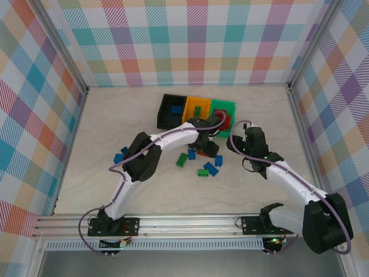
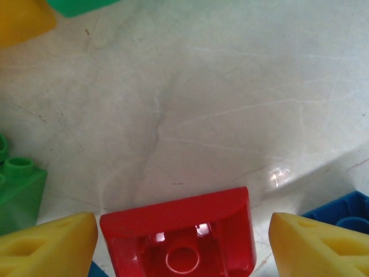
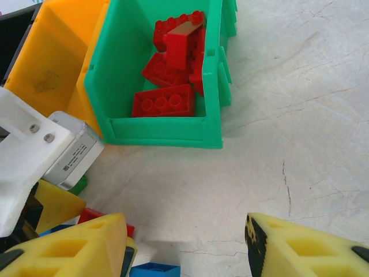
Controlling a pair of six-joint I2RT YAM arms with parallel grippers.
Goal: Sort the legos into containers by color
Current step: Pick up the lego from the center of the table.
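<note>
A red lego [image 2: 179,231] lies hollow side up on the table between the yellow fingers of my left gripper [image 2: 181,231], which is open with a small gap on each side. From above, that left gripper [image 1: 209,147] is low over loose legos in front of the bins. The green bin [image 3: 155,130] holds several red legos [image 3: 164,101]. The orange-yellow bin [image 1: 196,108] and the black bin [image 1: 172,109] stand to its left. My right gripper [image 3: 187,231] hangs open over bare table near the green bin, with a blue lego [image 3: 154,269] by its left finger.
Loose legos lie in front of the bins: green [image 1: 182,159], green [image 1: 203,172], blue, blue, blue [image 1: 218,160], and two blue [image 1: 120,154] further left. A green lego [image 2: 20,184] and a blue lego [image 2: 346,210] flank my left fingers. Both wrists sit close together.
</note>
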